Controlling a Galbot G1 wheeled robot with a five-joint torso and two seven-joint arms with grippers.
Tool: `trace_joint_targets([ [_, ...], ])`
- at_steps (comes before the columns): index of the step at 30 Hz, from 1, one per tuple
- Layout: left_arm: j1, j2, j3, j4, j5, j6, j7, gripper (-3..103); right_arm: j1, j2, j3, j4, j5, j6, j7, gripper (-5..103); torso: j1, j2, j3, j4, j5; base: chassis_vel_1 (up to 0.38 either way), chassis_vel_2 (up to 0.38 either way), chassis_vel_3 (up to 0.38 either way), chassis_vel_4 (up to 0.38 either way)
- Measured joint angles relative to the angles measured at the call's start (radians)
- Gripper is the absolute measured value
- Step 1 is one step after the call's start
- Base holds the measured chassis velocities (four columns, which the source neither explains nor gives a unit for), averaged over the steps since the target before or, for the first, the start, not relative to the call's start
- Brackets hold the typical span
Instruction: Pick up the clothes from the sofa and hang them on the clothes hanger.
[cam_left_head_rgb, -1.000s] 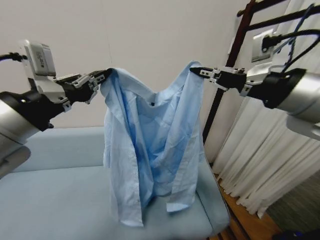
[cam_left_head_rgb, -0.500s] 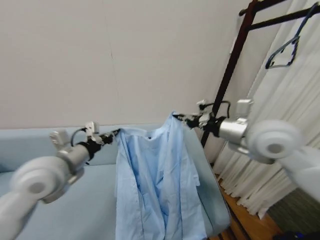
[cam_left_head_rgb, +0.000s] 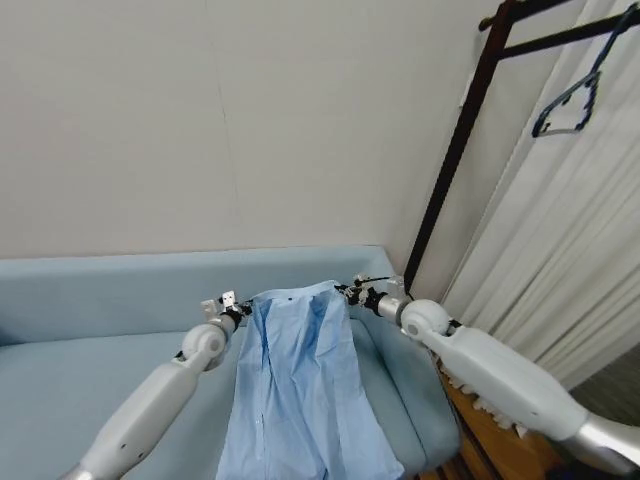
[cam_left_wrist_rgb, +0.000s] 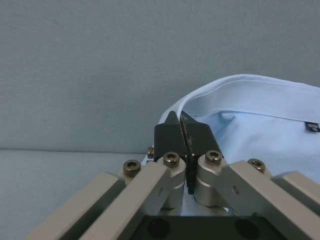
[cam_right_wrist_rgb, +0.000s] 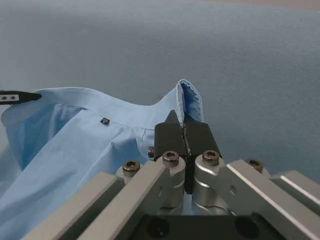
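Since the earlier pictures both arms have stretched farther out and down, carrying the shirt (cam_left_head_rgb: 300, 390) from mid-air to the sofa (cam_left_head_rgb: 90, 295). The left gripper (cam_left_head_rgb: 236, 312) has its fingers (cam_left_wrist_rgb: 169, 141) pressed together on a fold of the shirt's edge near the collar. The right gripper (cam_left_head_rgb: 350, 291) has its fingers (cam_right_wrist_rgb: 169, 140) pinched the same way on the opposite shoulder edge. Between them the collar is spread in front of the sofa's backrest, and the light blue cloth runs down over the seat and past its front edge. To the right stands the dark clothes rack (cam_left_head_rgb: 452, 160), with a hanger (cam_left_head_rgb: 565, 105) up by its top bars, before the white curtain (cam_left_head_rgb: 560, 260).
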Motion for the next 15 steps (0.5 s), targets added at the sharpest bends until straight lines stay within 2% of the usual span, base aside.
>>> trace_joint_targets([
  [5, -0.117, -0.137, 0.068, 0.254, 0.108, -0.035, 0.069, 0, 0.041, 0.146, -0.012, -0.262, -0.169, 0.084, -0.065, 0, 0.0, 0.0, 0.0, 0.0002, -0.0001, 0.0, 0.0, 0.0, 0.0],
  [6, -0.117, -0.137, 0.068, 0.254, 0.108, -0.035, 0.069, 0, 0.041, 0.146, -0.012, -0.262, -0.169, 0.084, -0.065, 0, 0.0, 0.0, 0.0, 0.0002, -0.0001, 0.0, 0.0, 0.0, 0.0],
  [11, -0.208, -0.243, 0.108, 0.489, 0.205, -0.065, 0.131, 0, 0.074, 0.236, -0.014, -0.493, -0.298, 0.155, -0.149, 0, 0.0, 0.0, 0.0, -0.0001, 0.0, 0.0, 0.0, 0.0, 0.0],
  [12, -0.235, -0.298, 0.115, 0.595, 0.264, -0.084, 0.159, 0, 0.08, 0.28, -0.016, -0.61, -0.345, 0.186, -0.185, 0, 0.0, 0.0, 0.0, -0.0003, 0.0, 0.0, 0.0, 0.0, 0.0],
  [15, -0.234, -0.318, 0.115, 0.62, 0.286, -0.089, 0.163, 0, 0.079, 0.3, -0.015, -0.655, -0.366, 0.201, -0.192, 0, 0.0, 0.0, 0.0, 0.0001, 0.0, 0.0, 0.0, 0.0, 0.0],
])
